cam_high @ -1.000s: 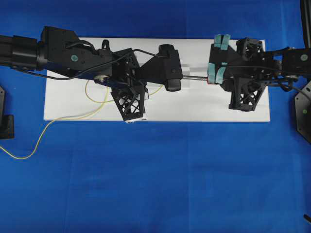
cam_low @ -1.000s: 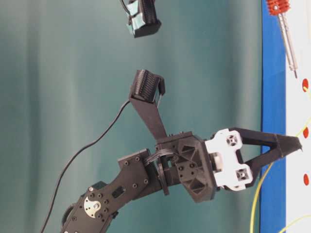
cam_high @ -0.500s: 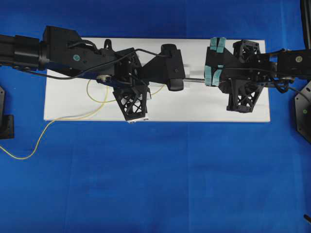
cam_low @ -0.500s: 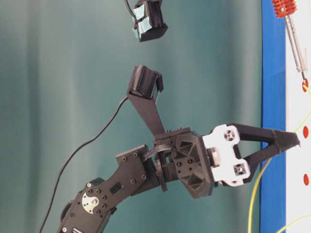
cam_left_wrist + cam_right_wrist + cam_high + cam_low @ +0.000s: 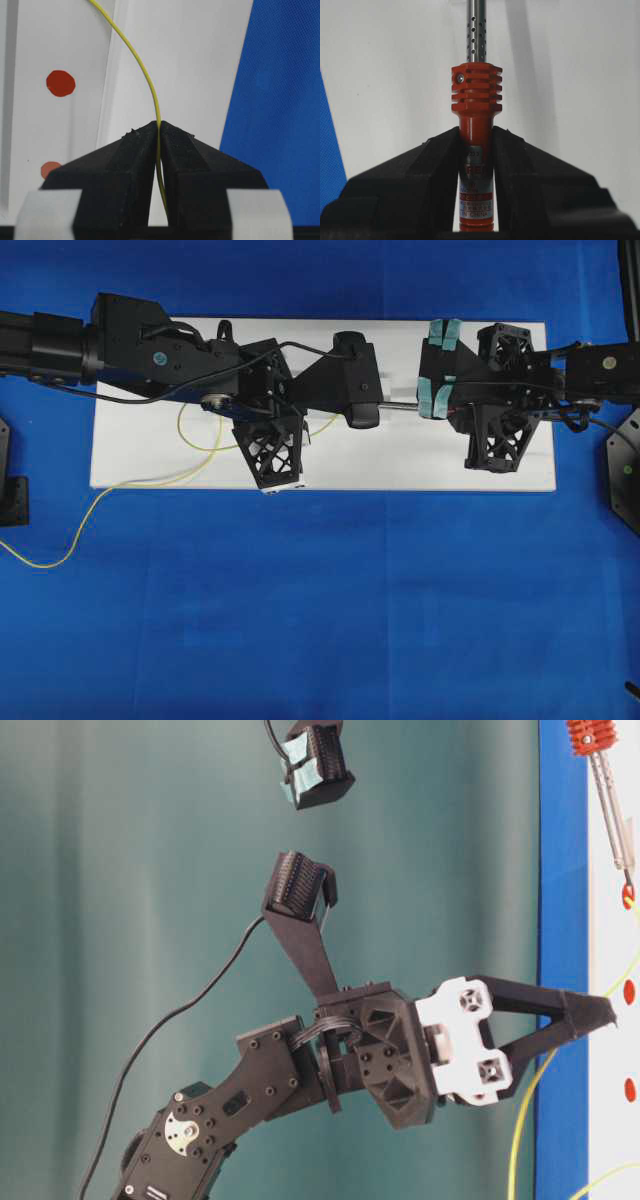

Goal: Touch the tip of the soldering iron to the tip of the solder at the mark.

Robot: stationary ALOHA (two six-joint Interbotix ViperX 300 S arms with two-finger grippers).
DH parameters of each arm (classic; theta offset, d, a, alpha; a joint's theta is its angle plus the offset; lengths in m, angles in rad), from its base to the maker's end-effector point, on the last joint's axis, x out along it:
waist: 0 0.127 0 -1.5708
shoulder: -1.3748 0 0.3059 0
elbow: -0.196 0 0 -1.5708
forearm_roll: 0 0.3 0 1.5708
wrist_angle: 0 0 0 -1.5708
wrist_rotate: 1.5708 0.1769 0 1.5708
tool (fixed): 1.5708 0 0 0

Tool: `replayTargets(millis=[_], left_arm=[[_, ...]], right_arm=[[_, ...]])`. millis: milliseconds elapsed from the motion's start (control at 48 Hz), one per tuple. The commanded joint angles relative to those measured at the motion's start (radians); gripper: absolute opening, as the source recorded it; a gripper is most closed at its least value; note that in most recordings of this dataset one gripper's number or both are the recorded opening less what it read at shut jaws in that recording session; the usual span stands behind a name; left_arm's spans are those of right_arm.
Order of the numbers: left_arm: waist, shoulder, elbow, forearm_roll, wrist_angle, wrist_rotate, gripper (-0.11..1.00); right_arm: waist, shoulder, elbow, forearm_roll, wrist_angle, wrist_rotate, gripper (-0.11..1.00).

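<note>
Two claws pinching | left claw (image 5: 159, 131): solder (image 5: 145, 80) | right claw (image 5: 476, 137): soldering iron (image 5: 476, 150) | label possibly "IN CHINA"

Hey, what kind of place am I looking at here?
Probably a robotics lab bench set up for soldering practice: two arms work over a blue cloth and a white board with red dots; one holds a soldering iron, the other solder.
</note>
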Motion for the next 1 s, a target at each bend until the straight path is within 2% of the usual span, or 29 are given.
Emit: replayTargets(millis=[0,980], left_arm=[[-0.002,-0.015,-0.021,0.003,-0.003,0.002,0.02],[-0.002,-0.015,-0.021,0.002,-0.003,0.003,0.02]], right_arm=[[0.000,-0.006,-0.025,-0.005,-0.006,-0.002,0.06],[-0.009,0.003,-0.035,-0.005,-0.005,-0.002,0.06]])
